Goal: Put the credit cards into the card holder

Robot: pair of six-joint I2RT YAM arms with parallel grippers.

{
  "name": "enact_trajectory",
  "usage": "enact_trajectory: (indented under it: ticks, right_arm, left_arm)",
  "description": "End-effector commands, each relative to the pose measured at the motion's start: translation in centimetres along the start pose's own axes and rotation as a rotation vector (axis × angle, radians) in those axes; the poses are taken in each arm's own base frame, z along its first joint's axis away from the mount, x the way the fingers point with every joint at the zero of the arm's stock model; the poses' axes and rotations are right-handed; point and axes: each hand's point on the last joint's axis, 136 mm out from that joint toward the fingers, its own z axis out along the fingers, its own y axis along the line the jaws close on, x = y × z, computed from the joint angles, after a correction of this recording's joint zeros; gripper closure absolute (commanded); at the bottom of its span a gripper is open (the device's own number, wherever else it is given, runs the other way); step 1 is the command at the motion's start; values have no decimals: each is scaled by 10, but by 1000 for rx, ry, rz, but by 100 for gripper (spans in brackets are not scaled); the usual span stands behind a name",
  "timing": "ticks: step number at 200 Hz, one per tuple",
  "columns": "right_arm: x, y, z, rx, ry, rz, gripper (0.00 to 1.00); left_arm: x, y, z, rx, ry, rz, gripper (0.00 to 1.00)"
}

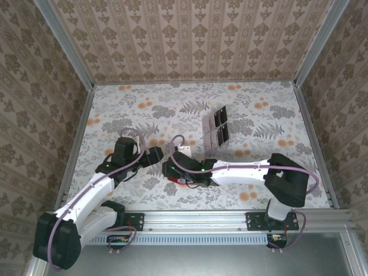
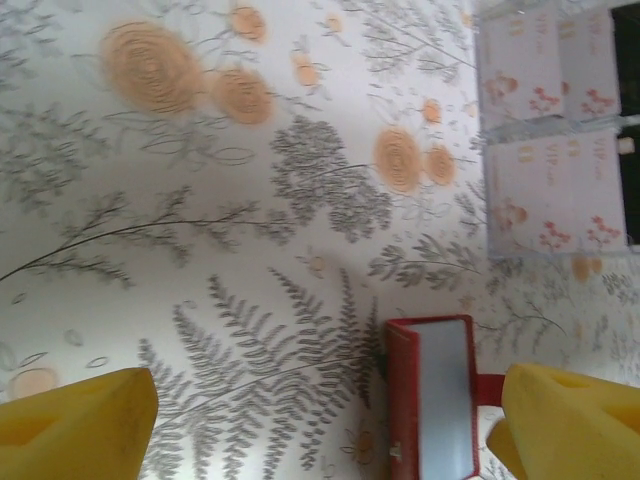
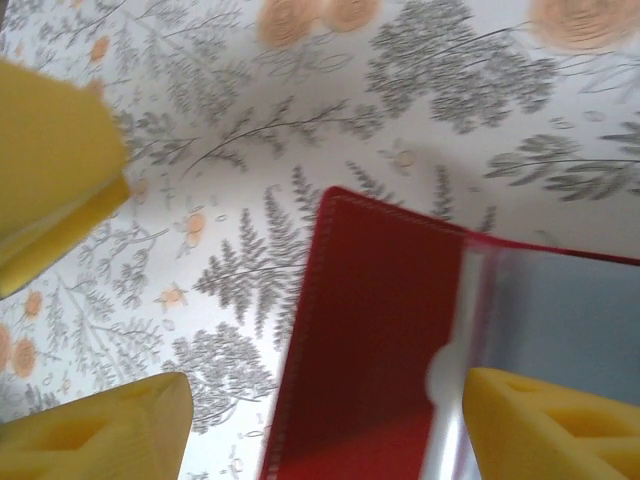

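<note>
Since the red wallet [image 2: 432, 400] looks light and floppy, I'd pinch it by the outer edge; both sets of jaws are open, empty.

Beyond and to either side of the clear rack [image 1: 217, 127] the table [image 1: 276, 109] lies bare and passable. Nearer than the rack, the right arm [image 1: 241, 171] bars the way. At its near left, the left gripper [image 1: 160, 154] and right gripper [image 1: 169, 171], both spread wide, crowd over the card holder [image 1: 179, 179].

Card holder [image 2: 433, 400] bottom beyond frame edge; tiny dark shapes [image 1: 224, 133], perhaps cards.
</note>
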Motion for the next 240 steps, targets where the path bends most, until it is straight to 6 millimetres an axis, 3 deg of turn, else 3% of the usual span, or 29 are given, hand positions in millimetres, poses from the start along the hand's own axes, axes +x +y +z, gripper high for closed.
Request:
enact_trajectory:
  ticks: [1,23,58,81,99,135,191,240]
  right_arm:
    - [-7,-20,-7,9,-20,37,29]
    - [-12,-37,-14,21,-42,70,32]
    - [-15,-54,-16,32,-34,92,49]
    - [-12,-52,-12,9,-11,91,62]
    - [-8,-50,-6,4,15,79,66]
    - [0,-56,9,14,48,82,67]
    - [7,-87,21,69,66,108,64]
    - [14,-94,24,66,87,105,63]
  left_arm:
    - [-9,-22,-3,4,-11,87,8]
    - [-7,-30,3,-28,16,144,8]
    - [8,-24,13,-119,81,217,8]
    - [20,-16,20,-171,108,255,8]
    - [27,-8,25,-202,128,267,8]
    - [42,10,34,-271,175,280,8]
    - [56,46,40,-399,212,288,9]
    - [58,52,48,-417,219,296,9]
